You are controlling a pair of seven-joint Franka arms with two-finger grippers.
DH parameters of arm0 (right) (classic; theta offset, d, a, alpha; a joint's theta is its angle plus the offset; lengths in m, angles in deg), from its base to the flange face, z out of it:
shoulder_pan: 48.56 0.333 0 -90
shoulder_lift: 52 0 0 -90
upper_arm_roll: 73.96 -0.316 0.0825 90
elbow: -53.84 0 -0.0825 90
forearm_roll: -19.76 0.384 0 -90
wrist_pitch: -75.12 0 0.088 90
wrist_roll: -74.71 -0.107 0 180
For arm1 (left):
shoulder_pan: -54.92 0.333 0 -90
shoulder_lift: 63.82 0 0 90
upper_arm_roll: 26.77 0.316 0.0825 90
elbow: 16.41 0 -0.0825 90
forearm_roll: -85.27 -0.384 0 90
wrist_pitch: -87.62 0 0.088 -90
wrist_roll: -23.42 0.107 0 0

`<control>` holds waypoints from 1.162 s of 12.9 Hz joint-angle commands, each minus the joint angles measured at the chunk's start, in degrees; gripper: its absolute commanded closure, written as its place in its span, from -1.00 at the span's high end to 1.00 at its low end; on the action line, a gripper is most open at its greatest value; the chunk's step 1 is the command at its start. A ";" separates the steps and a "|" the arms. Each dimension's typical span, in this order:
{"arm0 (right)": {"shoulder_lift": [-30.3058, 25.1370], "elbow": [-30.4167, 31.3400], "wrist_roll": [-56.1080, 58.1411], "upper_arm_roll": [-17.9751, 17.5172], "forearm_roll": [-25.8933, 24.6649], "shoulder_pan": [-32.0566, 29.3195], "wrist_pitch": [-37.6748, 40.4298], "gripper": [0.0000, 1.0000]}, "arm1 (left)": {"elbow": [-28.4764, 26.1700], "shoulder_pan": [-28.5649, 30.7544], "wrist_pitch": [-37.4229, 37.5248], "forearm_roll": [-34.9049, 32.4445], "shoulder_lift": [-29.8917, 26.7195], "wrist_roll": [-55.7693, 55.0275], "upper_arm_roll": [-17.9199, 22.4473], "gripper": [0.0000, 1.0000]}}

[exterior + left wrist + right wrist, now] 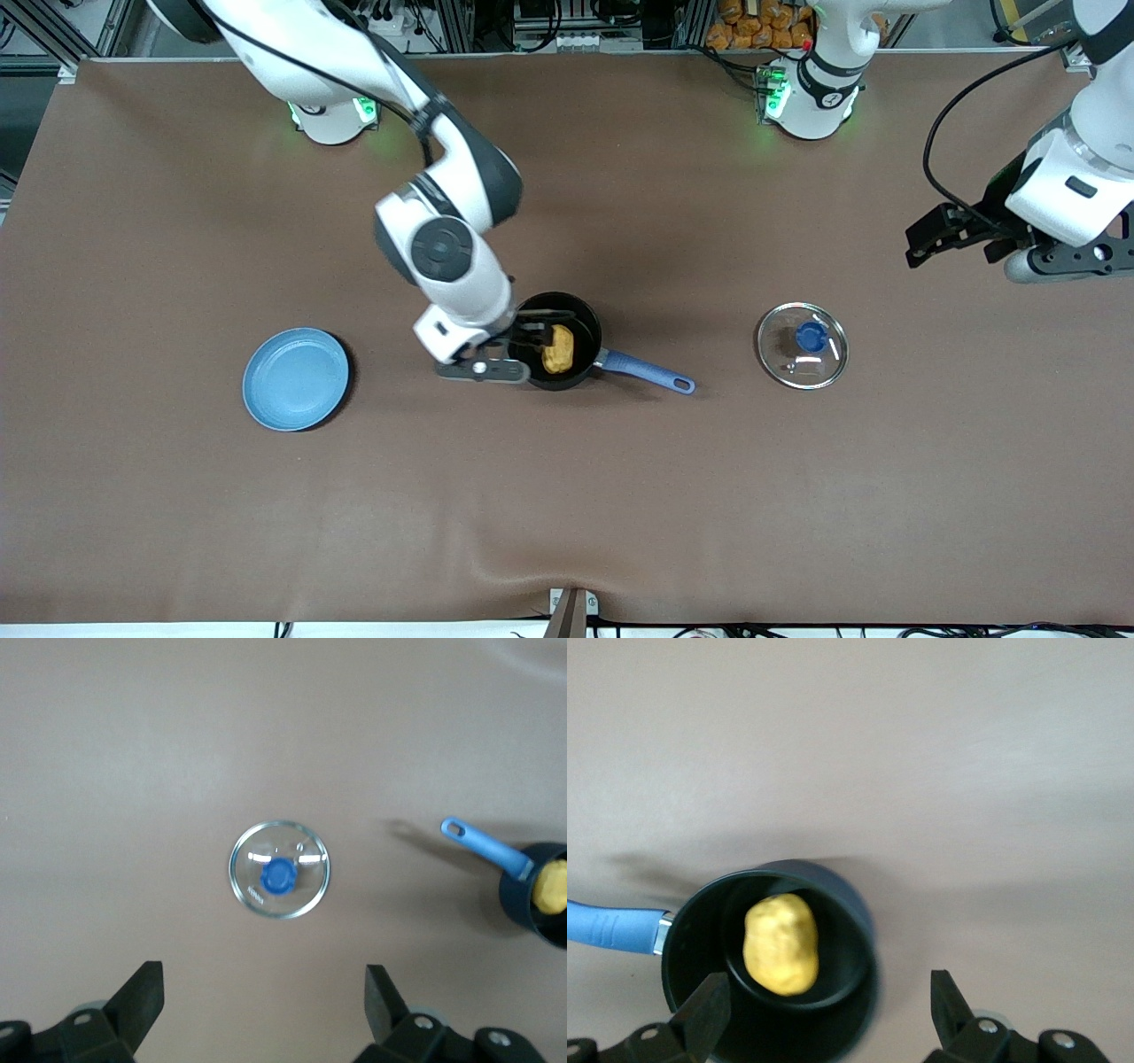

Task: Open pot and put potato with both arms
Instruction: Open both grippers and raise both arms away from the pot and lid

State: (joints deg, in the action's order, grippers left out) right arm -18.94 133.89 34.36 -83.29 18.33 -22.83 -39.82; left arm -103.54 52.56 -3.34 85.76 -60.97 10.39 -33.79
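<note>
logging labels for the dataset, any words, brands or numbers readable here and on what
None can be read.
The lid has a small dark mark on its glass near the rim, too small to read.
The pot, potato and plate show no text.
The left gripper and right gripper, both open, show no labels.

A brown table [620, 514] fills the scene, with metal framing [461, 22] along its upper edge.
</note>
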 commanded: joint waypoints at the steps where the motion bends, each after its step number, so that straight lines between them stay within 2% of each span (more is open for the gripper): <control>1: -8.08 2.30 3.33 -0.79 -0.67 -7.08 7.25 1.00 | 1.88 0.07 2.81 -0.05 -1.78 -0.42 -0.37 1.00; 4: -14.24 2.56 12.38 -0.87 -0.67 -14.72 13.50 1.00 | 1.53 -0.10 6.66 -0.05 -3.46 -0.77 -0.54 1.00; 9: -20.84 2.92 29.26 -0.87 -0.50 -26.24 20.53 1.00 | 1.97 0.25 6.67 -0.23 -4.08 0.72 -0.54 1.00; 13: -24.88 4.14 39.46 -0.87 -0.41 -33.02 22.48 1.00 | 0.92 0.42 8.61 -0.14 -6.44 0.28 -2.38 1.00; 15: -27.95 5.98 42.46 1.31 -0.41 -33.38 23.36 1.00 | -0.49 0.42 8.61 -0.14 -7.94 0.11 -2.38 1.00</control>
State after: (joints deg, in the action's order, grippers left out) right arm -42.08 135.36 74.28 -82.68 18.16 -55.23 -16.37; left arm -102.14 52.44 4.68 85.76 -66.28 10.64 -35.55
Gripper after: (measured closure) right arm 0.000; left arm 0.000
